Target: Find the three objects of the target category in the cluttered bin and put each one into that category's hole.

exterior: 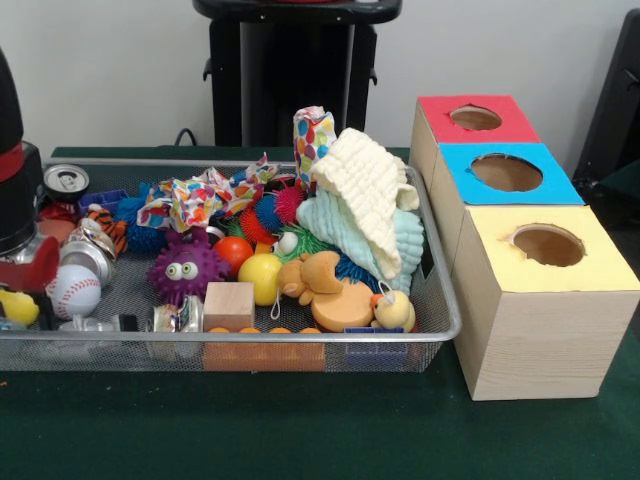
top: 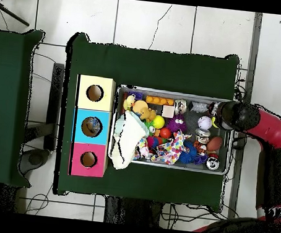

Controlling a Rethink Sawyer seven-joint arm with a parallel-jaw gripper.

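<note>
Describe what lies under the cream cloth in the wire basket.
Under the cream cloth in the wire basket lies a pale teal cloth, with green and blue spiky toys showing at its edge. Anything deeper is covered.

Green cloth-covered table [exterior: 300, 430] on a white tiled floor [top: 153, 23].

Pale wall [exterior: 120, 70], seemingly tiled floor [top: 177, 26]

A bulky arm [top: 263, 131] is seen from overhead, clad in glossy red shells joined by rounded black segments, ending in a dark, knobbly wrist. In the front view the arm [exterior: 15, 160] is shown as a black cylinder with a red band and a silvery metal ring beneath. A black pedestal [exterior: 295, 70] is seen behind.
</note>
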